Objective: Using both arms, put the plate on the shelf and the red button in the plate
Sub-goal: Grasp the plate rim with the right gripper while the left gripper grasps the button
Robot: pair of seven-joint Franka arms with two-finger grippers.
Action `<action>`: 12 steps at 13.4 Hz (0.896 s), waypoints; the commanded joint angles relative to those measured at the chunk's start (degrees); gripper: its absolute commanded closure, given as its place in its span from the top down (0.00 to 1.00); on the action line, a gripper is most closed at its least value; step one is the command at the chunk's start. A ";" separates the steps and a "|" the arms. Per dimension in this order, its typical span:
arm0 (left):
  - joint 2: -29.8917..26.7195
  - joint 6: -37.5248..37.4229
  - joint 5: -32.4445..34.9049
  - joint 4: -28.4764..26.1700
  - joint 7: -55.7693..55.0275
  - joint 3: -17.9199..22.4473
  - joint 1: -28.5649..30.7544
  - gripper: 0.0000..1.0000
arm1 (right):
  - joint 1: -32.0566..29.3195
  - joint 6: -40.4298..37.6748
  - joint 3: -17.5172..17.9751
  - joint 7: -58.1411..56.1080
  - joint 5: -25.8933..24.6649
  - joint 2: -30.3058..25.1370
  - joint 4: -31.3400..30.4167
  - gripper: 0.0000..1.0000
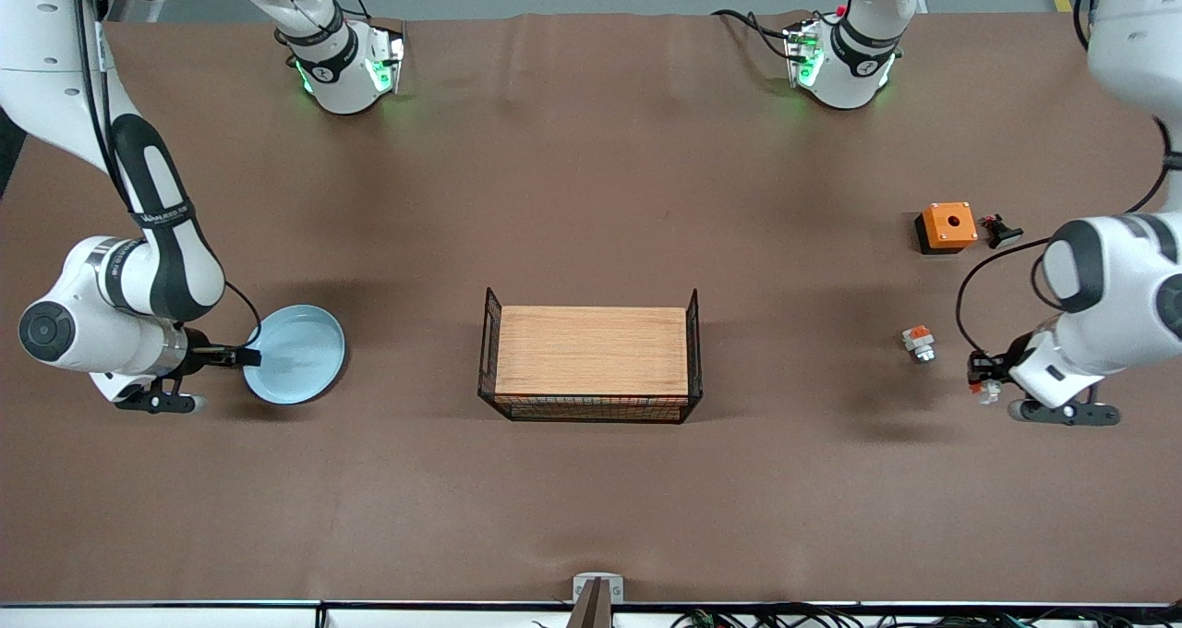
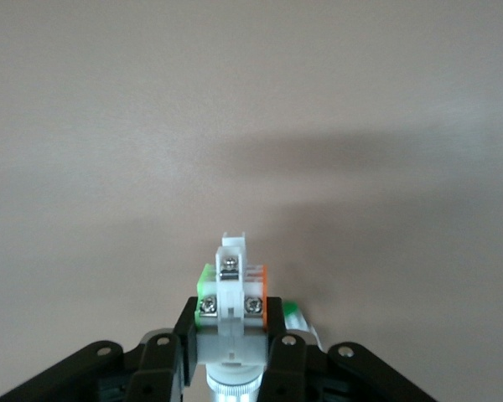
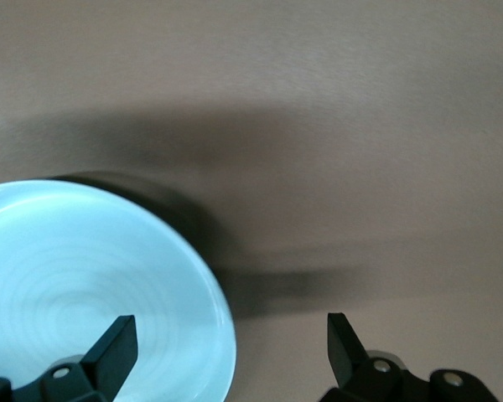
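Note:
The pale blue plate (image 1: 297, 354) lies on the table toward the right arm's end. My right gripper (image 1: 242, 358) is open at its edge. In the right wrist view the gripper (image 3: 230, 337) straddles the rim of the plate (image 3: 75, 293), one finger over the plate and one outside it. My left gripper (image 1: 982, 375) is well above the table at the left arm's end, shut on the red button (image 1: 984, 383). The left wrist view shows the gripper (image 2: 232, 325) clamping the button (image 2: 232, 276), a white body with orange and green sides and a metallic end.
A wire basket with a wooden top (image 1: 591, 351) stands mid-table. A stubby white piece with an orange-red top (image 1: 918, 342) lies near my left gripper. An orange square box with a hole (image 1: 947, 225) and a small black part (image 1: 1000, 232) sit farther from the front camera.

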 commanded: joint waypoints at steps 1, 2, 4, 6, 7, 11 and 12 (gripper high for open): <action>-2.15 -9.91 -3.19 5.79 0.09 -0.91 -0.05 0.00 | -0.53 4.23 0.86 6.26 0.28 -1.35 -3.66 0.99; -2.85 -12.73 -3.55 7.38 -0.87 -1.61 0.03 0.00 | -0.44 6.26 0.86 6.89 0.36 -1.36 -4.98 0.99; -4.95 -15.91 -3.73 7.83 -3.50 -2.75 0.03 0.00 | -0.44 8.73 0.86 6.89 0.36 -1.27 -6.57 0.96; -6.45 -18.55 -3.73 7.92 -5.96 -3.64 0.04 0.00 | -0.35 8.65 0.86 6.98 0.28 -1.18 -6.66 0.82; -6.98 -19.43 -3.73 7.83 -7.28 -4.69 0.04 0.00 | -0.27 8.65 0.86 6.98 0.36 -1.09 -6.58 0.74; -7.51 -20.58 -3.73 7.83 -11.51 -6.54 0.12 0.00 | -0.18 8.12 0.86 7.07 0.28 -1.09 -6.58 0.46; -7.60 -20.67 -3.73 7.74 -11.60 -6.63 0.04 0.00 | -0.18 8.03 0.86 6.90 0.27 -1.09 -6.58 0.40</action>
